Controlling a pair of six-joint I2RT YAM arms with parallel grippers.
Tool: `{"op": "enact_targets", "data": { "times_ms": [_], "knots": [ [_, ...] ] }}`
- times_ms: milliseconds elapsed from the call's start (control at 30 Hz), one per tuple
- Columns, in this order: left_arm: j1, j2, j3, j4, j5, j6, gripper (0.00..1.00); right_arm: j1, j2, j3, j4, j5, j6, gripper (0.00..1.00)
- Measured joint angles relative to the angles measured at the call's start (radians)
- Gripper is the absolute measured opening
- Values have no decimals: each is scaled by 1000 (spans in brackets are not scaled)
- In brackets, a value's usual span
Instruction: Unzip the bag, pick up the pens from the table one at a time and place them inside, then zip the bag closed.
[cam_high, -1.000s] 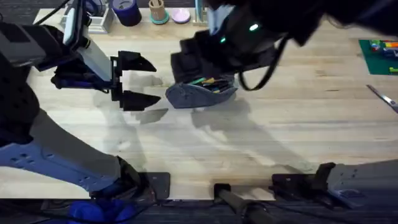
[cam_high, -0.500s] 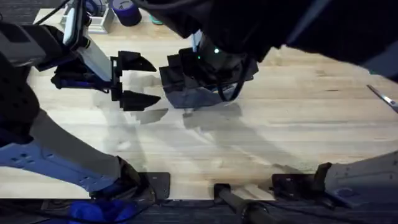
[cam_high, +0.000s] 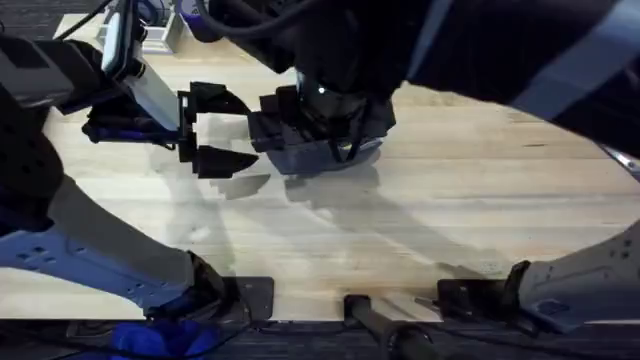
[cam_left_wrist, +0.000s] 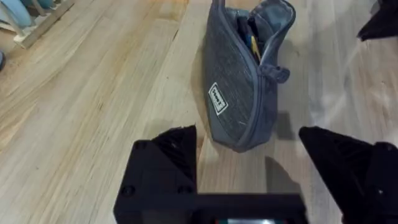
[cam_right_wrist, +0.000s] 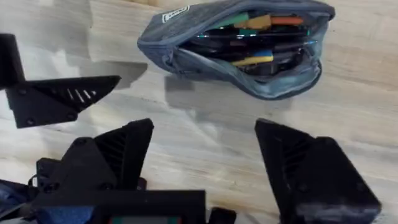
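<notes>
The bag (cam_right_wrist: 239, 46), a blue-grey fabric pouch, lies on the table (cam_high: 480, 200) in its middle part, somewhat toward the far edge. In the overhead view we see only its near edge (cam_high: 325, 160), since the right arm covers the rest. We note that its zipper is open: in the right wrist view the mouth gapes along the pouch's length and shows several pens (cam_right_wrist: 249, 40) inside, among them yellow, green and orange ones. In the left wrist view the bag (cam_left_wrist: 239, 87) stands on one long side, mouth open at its far end, with a small white label (cam_left_wrist: 216, 98) on its flank and the zipper pull (cam_left_wrist: 277, 73) hanging at the near end of the opening.

The right gripper (cam_right_wrist: 202, 146) hangs directly above the bag, its two black fingers spread wide and holding nothing; bare wood shows between them, just beside the pouch.

The left gripper (cam_high: 222, 130) sits just to the left of the bag, apart from it, its fingers likewise spread wide and empty. In the left wrist view we see its fingers (cam_left_wrist: 168, 155) on either side of the pouch's near end, without contact. One of its fingers (cam_right_wrist: 59, 99) also appears in the right wrist view, beside the bag's labelled end.
</notes>
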Motion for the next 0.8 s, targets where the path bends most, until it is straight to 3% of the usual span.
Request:
{"op": "enact_targets", "data": {
  "times_ms": [800],
  "knots": [
    [0,0,0,0,0,0,993,4,105,0,79,-54,3,995]
  ]
}}
